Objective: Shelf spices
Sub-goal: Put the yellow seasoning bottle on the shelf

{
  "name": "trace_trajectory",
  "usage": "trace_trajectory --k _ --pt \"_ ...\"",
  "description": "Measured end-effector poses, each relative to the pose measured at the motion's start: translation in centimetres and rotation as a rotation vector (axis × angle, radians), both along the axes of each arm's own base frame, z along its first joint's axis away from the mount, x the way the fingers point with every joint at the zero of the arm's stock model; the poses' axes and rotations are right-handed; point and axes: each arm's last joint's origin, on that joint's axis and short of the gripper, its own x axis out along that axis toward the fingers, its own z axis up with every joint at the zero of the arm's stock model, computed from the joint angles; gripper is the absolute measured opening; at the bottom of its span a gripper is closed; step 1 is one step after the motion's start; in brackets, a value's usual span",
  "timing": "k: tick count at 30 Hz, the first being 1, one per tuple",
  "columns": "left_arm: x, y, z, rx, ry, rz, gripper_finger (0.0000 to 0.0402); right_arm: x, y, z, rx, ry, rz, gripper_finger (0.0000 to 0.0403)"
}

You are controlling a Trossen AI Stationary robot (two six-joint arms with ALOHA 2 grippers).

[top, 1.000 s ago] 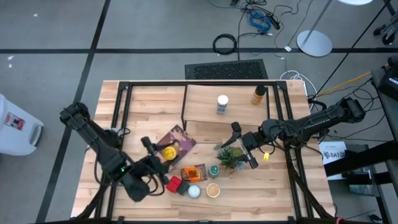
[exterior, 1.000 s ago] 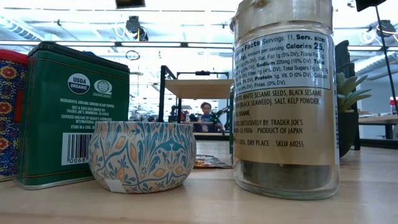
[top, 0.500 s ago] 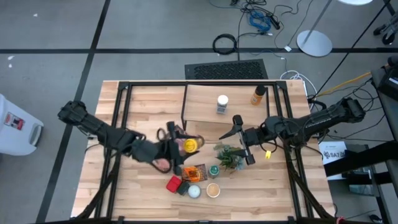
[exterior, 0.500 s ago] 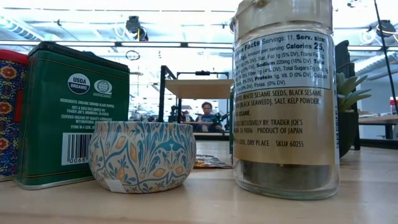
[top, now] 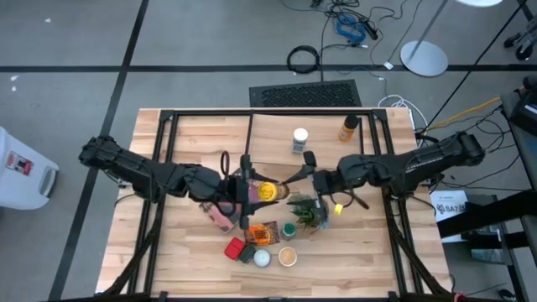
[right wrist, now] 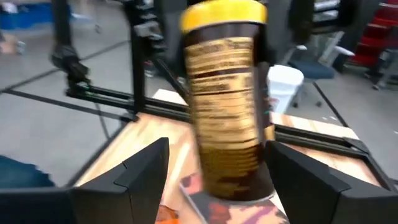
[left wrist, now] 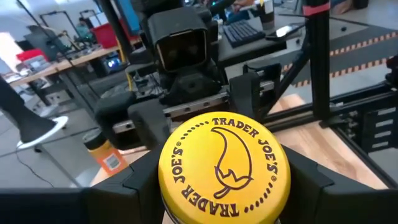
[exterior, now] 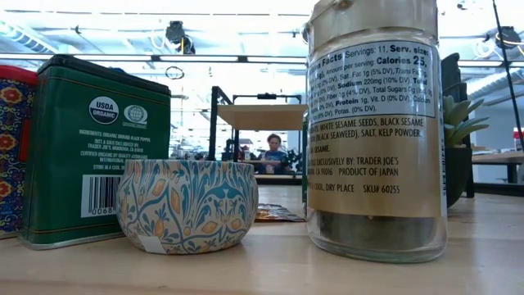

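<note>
A: Since a second ago, your left gripper (top: 252, 191) has carried the yellow-lidded Trader Joe's jar (top: 267, 192) up from the table, clamped tight.

B: Right gripper (top: 312, 174), fingers spread, has closed in from three o'clock; shelf (top: 323, 143) lies at twelve.

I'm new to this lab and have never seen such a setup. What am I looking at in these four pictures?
Two dark robot arms work at a wooden table. The overhead picture shows everything. The left gripper holds a yellow-lidded spice jar and the right gripper, open, faces it. Each arm carries a wrist camera: the left one looks down on the jar's yellow lid, the right one sees the jar between its open fingers. The fourth camera sits at table height among a green tin, a patterned tin and a sesame jar. The shelf already carries two jars.
</note>
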Motion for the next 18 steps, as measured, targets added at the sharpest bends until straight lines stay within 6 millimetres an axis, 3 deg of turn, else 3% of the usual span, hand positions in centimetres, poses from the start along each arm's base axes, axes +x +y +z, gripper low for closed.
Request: trace_trajectory --k 18 --pt "-0.1 -0.2 -0.3 0.021 0.028 -0.045 0.0224 4.4 0.6 -0.2 -0.057 0.068 -0.021 0.0252"
